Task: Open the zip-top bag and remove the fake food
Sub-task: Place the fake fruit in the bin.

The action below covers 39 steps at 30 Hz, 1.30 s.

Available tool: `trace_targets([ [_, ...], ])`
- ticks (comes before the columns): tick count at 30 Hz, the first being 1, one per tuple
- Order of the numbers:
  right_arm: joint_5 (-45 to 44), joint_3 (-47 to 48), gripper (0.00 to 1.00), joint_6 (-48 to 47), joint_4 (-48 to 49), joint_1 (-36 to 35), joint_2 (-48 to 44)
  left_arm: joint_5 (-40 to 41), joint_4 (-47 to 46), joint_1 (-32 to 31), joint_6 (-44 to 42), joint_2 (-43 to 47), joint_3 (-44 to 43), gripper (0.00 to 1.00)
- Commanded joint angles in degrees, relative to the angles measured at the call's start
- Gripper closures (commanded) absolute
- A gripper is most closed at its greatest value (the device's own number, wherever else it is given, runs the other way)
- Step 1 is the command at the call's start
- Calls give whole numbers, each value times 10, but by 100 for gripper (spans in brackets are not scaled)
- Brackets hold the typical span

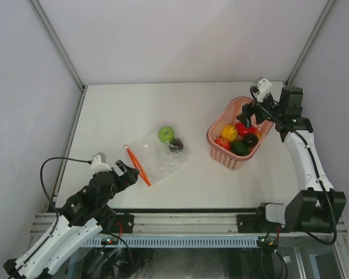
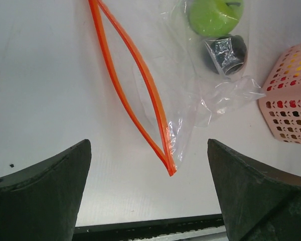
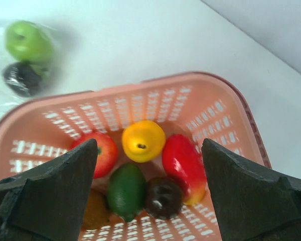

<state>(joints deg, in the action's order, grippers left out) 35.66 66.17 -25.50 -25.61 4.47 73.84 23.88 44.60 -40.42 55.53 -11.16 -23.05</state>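
Fruits (image 1: pixel 229 132) in basket (image 1: pixel 224 156) and bag (image 1: pixel 156 158)

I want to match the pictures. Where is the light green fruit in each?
Top view: light green fruit near the middle, in the bag.
Left wrist view: fruit at top, right of centre.
Right wrist view: fruit top left, blurry.
Shared landmark: pink basket, in all three.

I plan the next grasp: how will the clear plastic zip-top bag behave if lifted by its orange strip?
The clear plastic zip-top bag looks crinkled, so probably floppy. The round green fruit inside may roll and shift its weight.
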Motion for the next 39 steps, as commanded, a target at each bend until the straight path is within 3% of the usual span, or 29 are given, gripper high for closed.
trace_targets([
  [1, 116, 7, 17, 16, 23, -11, -39, 24, -44, 3, 8, -24, -17, 1],
  [7, 146, 5, 15, 11, 34, -49, -52, 21, -97, 6, -3, -29, 18, 8],
  [11, 154, 5, 6, 4, 55, -65, -58, 17, -104, 10, -18, -38, 21, 13],
  [13, 185, 5, 0, 15, 83, -66, -57, 16, -105, 14, -27, -39, 21, 15],
  [17, 274, 10, 0, 83, 154, -64, -39, 11, -107, 24, -40, -36, 23, 17],
  [20, 345, 30, 0, 84, 157, -78, -18, -2, -119, 35, -47, -32, 31, 18],
  [27, 312, 133, 0, -112, -38, -198, 31, -26, -136, 56, -59, -28, 45, 21],
  [28, 283, 174, 0, -183, -116, -244, 61, -31, -141, 60, -60, -27, 50, 24],
  [30, 249, 205, 1, -232, -162, -280, 84, -33, -145, 63, -57, -25, 56, 28],
  [39, 132, 274, 1, -312, -221, -398, 171, -34, -155, 67, -39, -12, 85, 54],
])
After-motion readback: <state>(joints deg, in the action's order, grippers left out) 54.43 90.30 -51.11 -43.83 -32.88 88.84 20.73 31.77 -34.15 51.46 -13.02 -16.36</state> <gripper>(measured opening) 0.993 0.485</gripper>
